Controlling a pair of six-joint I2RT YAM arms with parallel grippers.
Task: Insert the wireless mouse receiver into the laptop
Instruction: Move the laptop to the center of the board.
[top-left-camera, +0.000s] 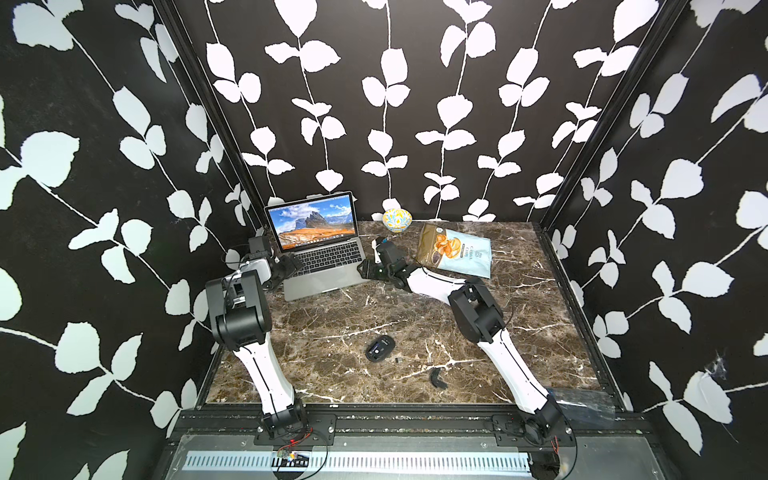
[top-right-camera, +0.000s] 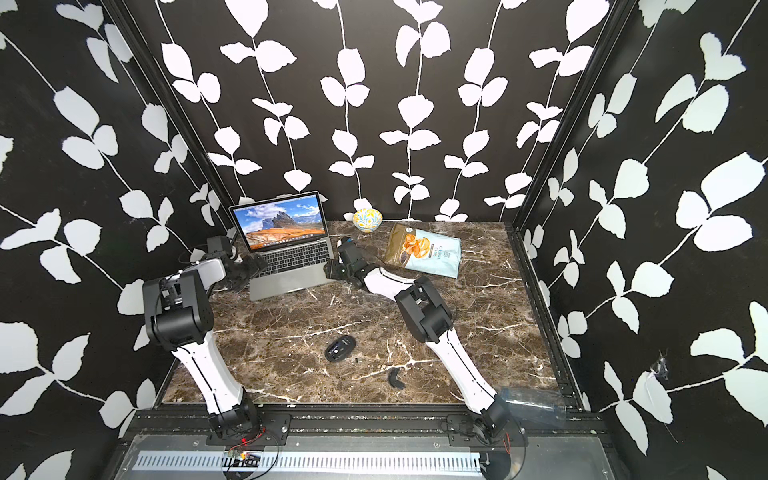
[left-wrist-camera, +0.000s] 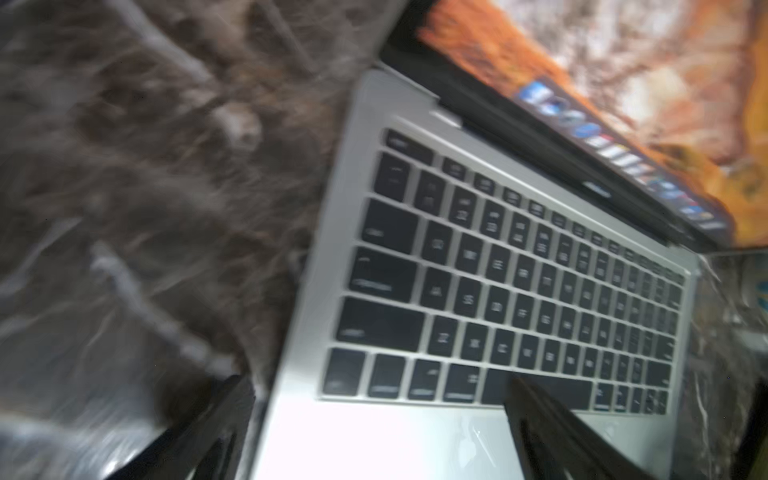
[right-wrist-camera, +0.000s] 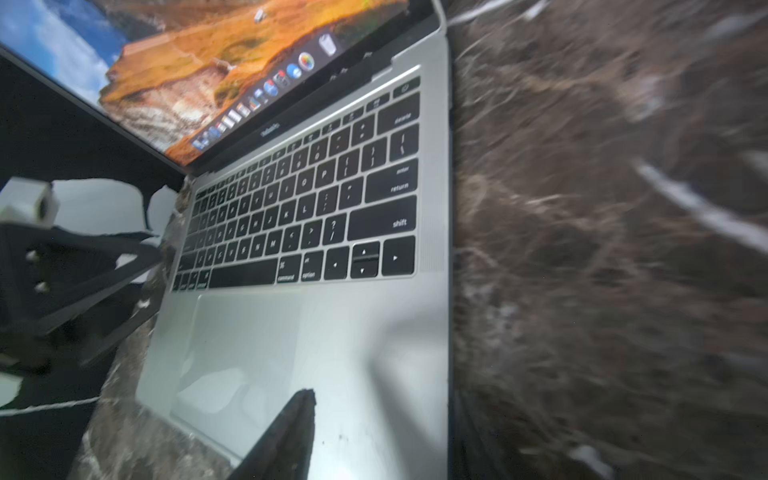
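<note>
The laptop (top-left-camera: 320, 266) is placed open at the far left of the marble table (top-left-camera: 332, 316), with its lit screen turned toward the near side. The left gripper (top-left-camera: 287, 268) is held at the laptop's left edge with its jaws spread wide. In the left wrist view one finger (left-wrist-camera: 552, 428) is seen over the keyboard and the other off the edge, above the table. The right gripper (top-left-camera: 365, 269) is positioned at the laptop's right edge. One finger (right-wrist-camera: 286, 436) is shown above the palm rest, and its jaws stand about half open. The wireless mouse (top-left-camera: 380, 348) is laid on the near middle of the table, well apart from both grippers. A tiny dark piece (top-left-camera: 397, 360) is seen just right of it, and a curved black cover piece (top-left-camera: 438, 379) lies nearer. A chips bag (top-left-camera: 455, 251) and a patterned bowl (top-left-camera: 397, 219) are placed at the far side.
</note>
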